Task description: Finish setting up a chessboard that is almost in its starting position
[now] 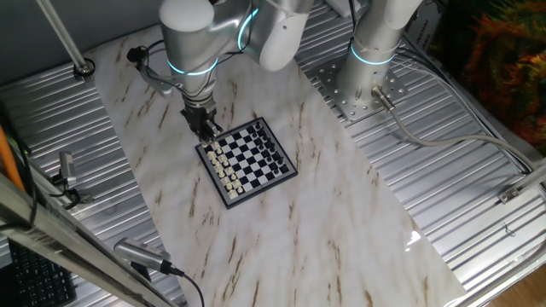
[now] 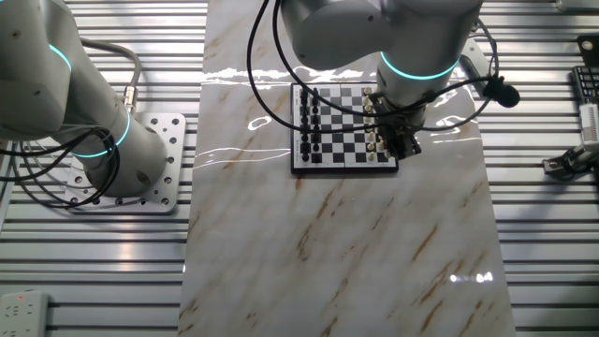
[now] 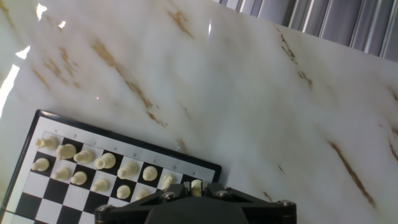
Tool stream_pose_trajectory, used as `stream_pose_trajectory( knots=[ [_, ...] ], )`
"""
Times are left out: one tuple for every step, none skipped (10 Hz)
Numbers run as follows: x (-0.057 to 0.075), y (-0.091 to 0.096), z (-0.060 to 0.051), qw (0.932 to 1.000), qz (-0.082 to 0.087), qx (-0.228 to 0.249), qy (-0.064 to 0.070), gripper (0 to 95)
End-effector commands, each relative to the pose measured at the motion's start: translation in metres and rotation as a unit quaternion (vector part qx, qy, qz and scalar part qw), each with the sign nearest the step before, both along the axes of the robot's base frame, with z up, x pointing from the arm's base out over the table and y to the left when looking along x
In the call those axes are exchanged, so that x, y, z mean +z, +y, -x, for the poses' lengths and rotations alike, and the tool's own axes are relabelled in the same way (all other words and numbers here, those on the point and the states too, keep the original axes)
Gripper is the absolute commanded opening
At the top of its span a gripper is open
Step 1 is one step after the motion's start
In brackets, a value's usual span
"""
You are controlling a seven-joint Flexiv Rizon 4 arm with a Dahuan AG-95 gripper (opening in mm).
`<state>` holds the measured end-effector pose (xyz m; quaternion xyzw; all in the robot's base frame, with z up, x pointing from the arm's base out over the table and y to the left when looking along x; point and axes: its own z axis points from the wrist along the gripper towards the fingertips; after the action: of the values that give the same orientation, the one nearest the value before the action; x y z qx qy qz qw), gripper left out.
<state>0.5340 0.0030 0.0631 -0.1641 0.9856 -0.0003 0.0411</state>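
The chessboard (image 1: 247,162) is a small black-framed board on the marble top; it also shows in the other fixed view (image 2: 342,131) and in the hand view (image 3: 124,140). Cream pieces (image 1: 223,168) line its near-left edge and black pieces (image 1: 270,145) the opposite edge. My gripper (image 1: 207,130) is low over the cream side's far corner, also seen in the other fixed view (image 2: 398,140). In the hand view the gripper (image 3: 197,188) has its fingers close on either side of a cream piece (image 3: 197,185) standing at the corner square.
A second arm's base (image 1: 375,51) stands on a bolted plate (image 2: 154,131) beside the marble top (image 1: 324,222). Cables (image 1: 426,136) run over the ribbed metal table. A clamp (image 2: 571,164) and camera mounts (image 1: 141,256) sit at the edges.
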Motion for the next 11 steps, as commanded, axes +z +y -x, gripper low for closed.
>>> stream_pose_trajectory(
  knots=[
    [-0.0017, 0.0006, -0.0003, 1.0, -0.001, -0.001, -0.002, 0.0],
    [-0.0027, 0.0006, -0.0003, 1.0, -0.001, -0.001, -0.002, 0.0],
    [-0.0046, 0.0006, 0.0004, 1.0, -0.001, -0.001, -0.003, 0.0],
    [-0.0056, 0.0007, 0.0005, 1.0, -0.002, -0.002, -0.003, 0.0],
    [-0.006, 0.0007, 0.0006, 1.0, -0.002, -0.002, -0.003, 0.0],
    [-0.0063, 0.0008, 0.0006, 1.0, -0.002, -0.002, -0.004, 0.0],
    [-0.0067, 0.0009, 0.0008, 1.0, -0.003, -0.004, -0.004, 0.0],
    [-0.0068, 0.0012, 0.0009, 1.0, -0.004, -0.004, -0.004, 0.0],
    [-0.007, 0.0015, 0.001, 1.0, -0.004, -0.005, -0.004, 0.0],
    [-0.0076, 0.0018, 0.0012, 1.0, -0.005, -0.006, -0.004, 0.0],
    [-0.0079, 0.0022, 0.0013, 1.0, -0.005, -0.006, -0.004, 0.0]
  ],
)
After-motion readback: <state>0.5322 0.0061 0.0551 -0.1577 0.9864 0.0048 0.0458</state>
